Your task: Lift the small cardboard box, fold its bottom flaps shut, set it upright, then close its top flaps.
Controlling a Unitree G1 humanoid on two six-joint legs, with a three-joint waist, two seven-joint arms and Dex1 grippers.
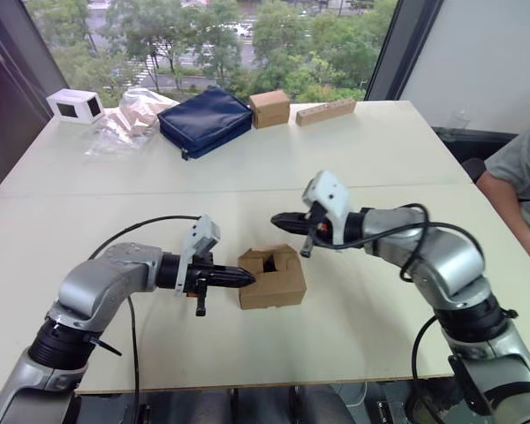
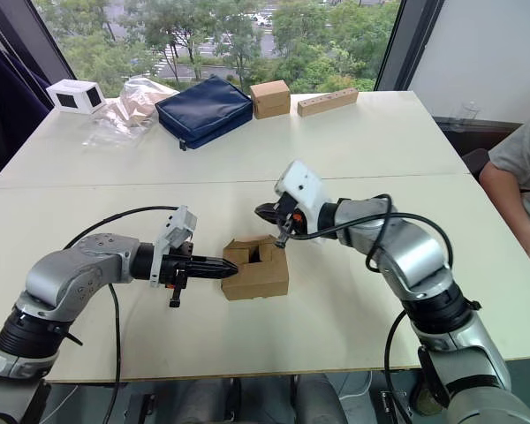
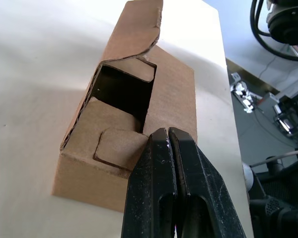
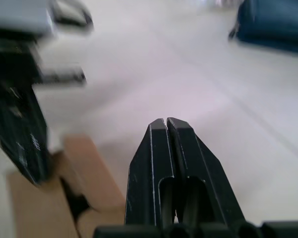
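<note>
the white table (image 1: 397, 150) carries it all, and the small cardboard box (image 1: 274, 284) sits near its front edge, between the 2 arms, top flaps (image 3: 121, 151) only partly folded in. left gripper (image 1: 249, 279), fingers pressed together on nothing, pokes the box's left side, probably to steady it. right gripper (image 1: 277, 219) hovers just beyond, likewise pinched closed and empty. the left wrist view reveals the dark gap between the flaps.
</note>
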